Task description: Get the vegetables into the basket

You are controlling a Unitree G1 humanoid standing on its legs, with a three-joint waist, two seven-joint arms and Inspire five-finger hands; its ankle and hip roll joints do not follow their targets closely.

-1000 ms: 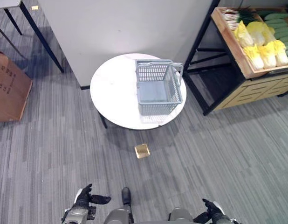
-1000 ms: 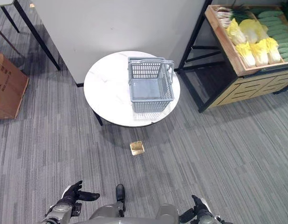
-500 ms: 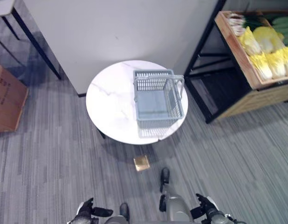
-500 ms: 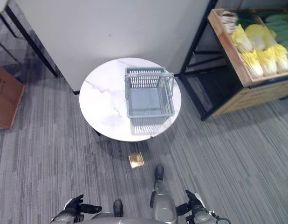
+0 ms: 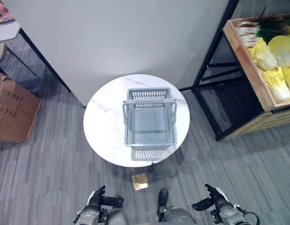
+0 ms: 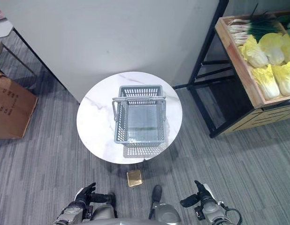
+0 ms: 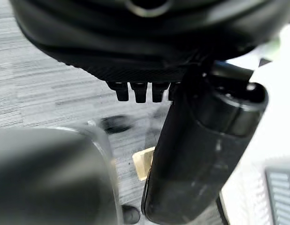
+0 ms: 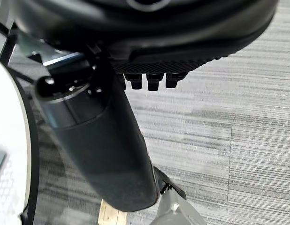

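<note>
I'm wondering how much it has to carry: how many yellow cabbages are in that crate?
5 show in the wooden crate, all at its near end. More may lie past the picture's edge.

Both hands hung low and empty at the robot's sides.

The left hand (image 5: 99, 200) sat at the lower left of the head views, thumb stretched toward the middle and fingers (image 7: 138, 92) relaxed, holding nothing. The right hand (image 5: 215, 201) sat at the lower right in a mirrored pose, its thumb pointing inward and its fingers (image 8: 152, 80) loosely extended in a short row, also holding nothing. The 2 hands were well apart, each wrist bent slightly inward toward the body's middle line.
</note>
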